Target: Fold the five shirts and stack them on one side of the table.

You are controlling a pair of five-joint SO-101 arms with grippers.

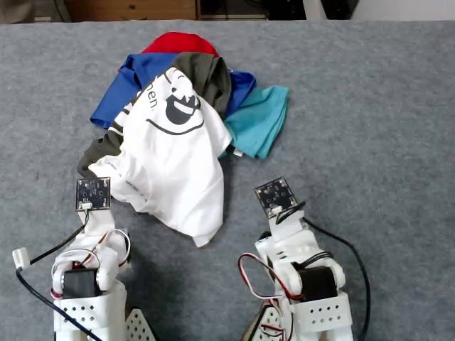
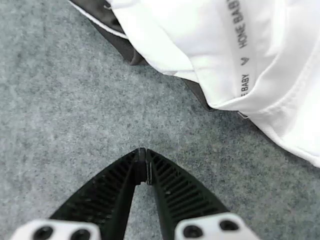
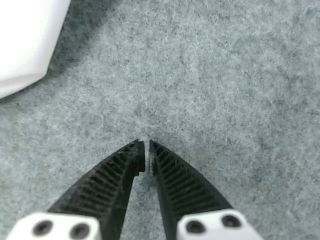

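A heap of shirts lies at the table's far middle. On top is a white shirt [image 1: 174, 156] with a black face print, spread toward the arms. Under it lie a dark olive shirt [image 1: 210, 74], a blue shirt [image 1: 131, 82], a red shirt [image 1: 178, 42] and a teal shirt [image 1: 259, 121]. My left gripper [image 2: 143, 162] is shut and holds nothing, over bare felt just short of the white shirt [image 2: 240, 65] hem and the dark shirt [image 2: 117, 42] under it. My right gripper [image 3: 146, 155] is shut and holds nothing, with a white shirt [image 3: 27, 40] corner off to one side.
The grey felt table [image 1: 377, 128] stretches wide to the right of the heap and to the left of it. Both arm bases [image 1: 85, 298] stand at the near edge. A wooden cabinet [image 1: 131, 8] runs beyond the far edge.
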